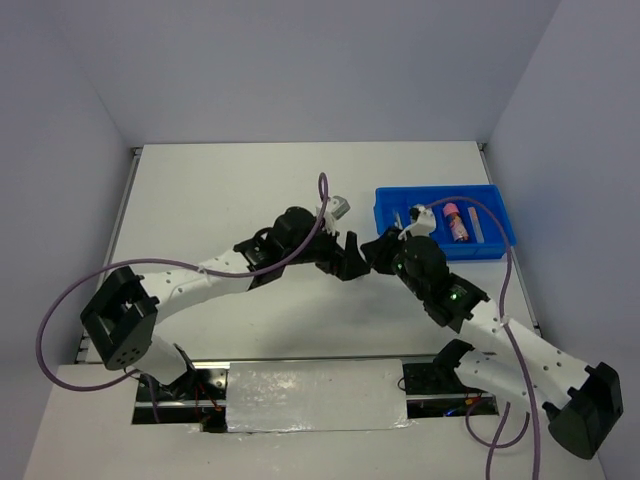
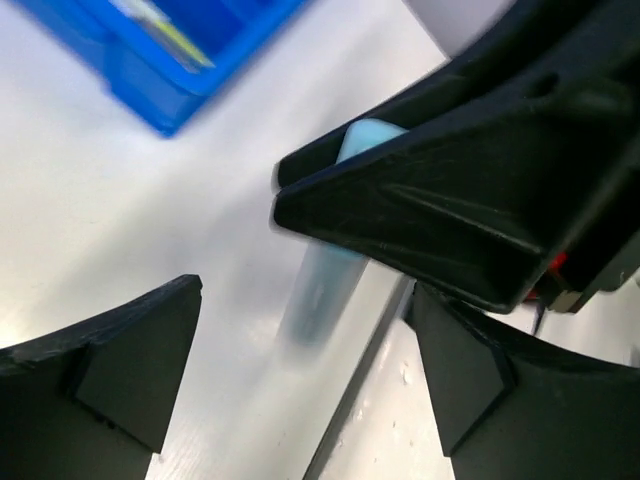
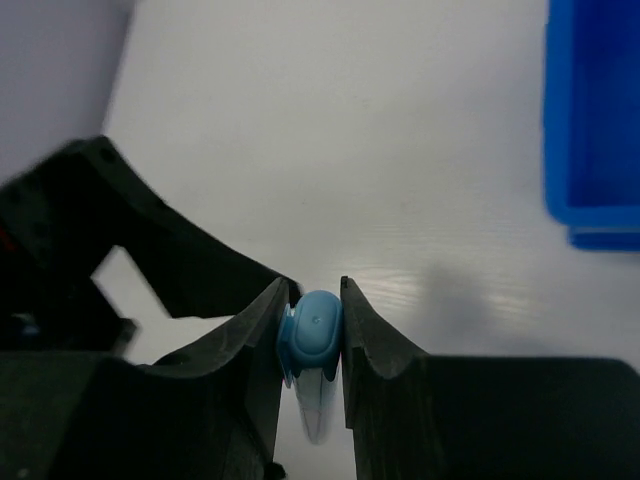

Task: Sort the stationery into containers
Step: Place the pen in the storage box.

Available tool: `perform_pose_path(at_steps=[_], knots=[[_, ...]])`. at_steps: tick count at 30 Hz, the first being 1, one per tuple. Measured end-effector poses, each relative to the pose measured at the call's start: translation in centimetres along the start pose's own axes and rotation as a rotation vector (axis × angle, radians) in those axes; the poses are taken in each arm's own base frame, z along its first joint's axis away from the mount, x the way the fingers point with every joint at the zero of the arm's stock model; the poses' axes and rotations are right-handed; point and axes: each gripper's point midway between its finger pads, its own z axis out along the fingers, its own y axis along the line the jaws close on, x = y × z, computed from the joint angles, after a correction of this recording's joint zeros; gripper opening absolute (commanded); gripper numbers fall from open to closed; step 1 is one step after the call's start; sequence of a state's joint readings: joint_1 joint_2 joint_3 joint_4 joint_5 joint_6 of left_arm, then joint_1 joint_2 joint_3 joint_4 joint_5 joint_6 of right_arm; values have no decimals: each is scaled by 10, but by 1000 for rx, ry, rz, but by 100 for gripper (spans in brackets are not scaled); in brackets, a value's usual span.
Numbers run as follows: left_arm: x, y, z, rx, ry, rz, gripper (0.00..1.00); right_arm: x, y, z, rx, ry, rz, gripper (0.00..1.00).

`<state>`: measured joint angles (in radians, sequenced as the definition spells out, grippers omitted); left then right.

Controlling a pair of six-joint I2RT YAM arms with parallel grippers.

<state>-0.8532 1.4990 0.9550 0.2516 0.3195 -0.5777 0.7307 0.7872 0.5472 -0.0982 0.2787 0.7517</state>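
A pale blue stick with a rounded blue cap (image 3: 312,335) hangs upright above the table, and my right gripper (image 3: 312,300) is shut on its cap end. In the left wrist view the same blue stick (image 2: 325,290) points down from under the right gripper's black fingers (image 2: 450,200). My left gripper (image 2: 305,370) is open, its fingers wide apart on either side of the stick and clear of it. Both grippers meet mid-table, left gripper (image 1: 349,256) against right gripper (image 1: 378,250), just left of the blue tray (image 1: 480,248). A pink-capped bottle (image 1: 456,222) and a pale pen (image 1: 476,222) lie in the tray.
The blue tray's corner (image 2: 160,60) is close beyond the grippers, and its edge (image 3: 590,120) shows at the right of the right wrist view. Purple cables loop over both arms. A white wall stands behind the table.
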Motion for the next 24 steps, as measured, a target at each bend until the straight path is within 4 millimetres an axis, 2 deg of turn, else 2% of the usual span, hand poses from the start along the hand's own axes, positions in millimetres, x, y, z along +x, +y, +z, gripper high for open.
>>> perform_pose_path(at_steps=[2,3,6,7,8,10,13,15,18,20,24], knots=[[-18,6,1,-82,-9,-11,99,-17,-13,10,60,-5,-82,0],[-29,8,0,-124,-24,-15,99,-32,-23,16,97,-13,-127,0],[-62,17,-19,-270,-84,-18,99,-80,-77,38,310,-14,-256,0],[-66,23,-32,-333,-98,-20,99,-94,-96,43,383,1,-296,0],[-61,34,-46,-407,-82,-26,99,-111,-115,46,460,15,-332,0],[-65,43,-88,-526,-98,-24,99,-143,-144,49,576,34,-388,0],[-63,55,-151,-676,-128,-5,99,-192,-171,49,705,40,-492,0],[-53,57,-185,-729,-133,12,99,-227,-179,51,788,19,-579,0],[-31,63,-219,-775,-121,46,99,-273,-196,60,915,13,-681,0],[-17,71,-231,-814,-97,67,99,-285,-213,68,962,43,-711,0],[7,90,-239,-879,-27,90,99,-272,-255,77,1047,175,-765,0]])
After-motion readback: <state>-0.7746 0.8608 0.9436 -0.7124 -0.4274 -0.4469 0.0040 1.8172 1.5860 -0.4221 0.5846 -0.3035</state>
